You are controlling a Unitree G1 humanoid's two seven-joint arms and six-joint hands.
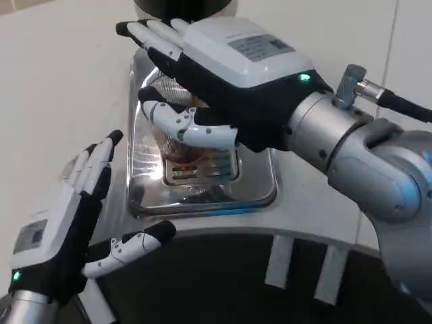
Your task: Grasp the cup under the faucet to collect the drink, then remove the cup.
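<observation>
A clear cup (177,145) with brownish drink in it stands on the steel drip tray (260,189), below the dark dispenser (185,8) at the top edge. My right hand (223,74) hovers over the cup from the right, fingers stretched to the left, past the front of the dispenser. Its thumb (185,127) lies across the cup's front, and the palm hides much of the cup. I cannot see the fingers closing on it. My left hand (64,223) is open at the lower left, left of the tray, holding nothing.
The tray has a slotted grate (202,172) and is set into a white counter (61,81). The counter's curved front edge (270,233) runs just below the tray, with a dark gap and white struts beneath.
</observation>
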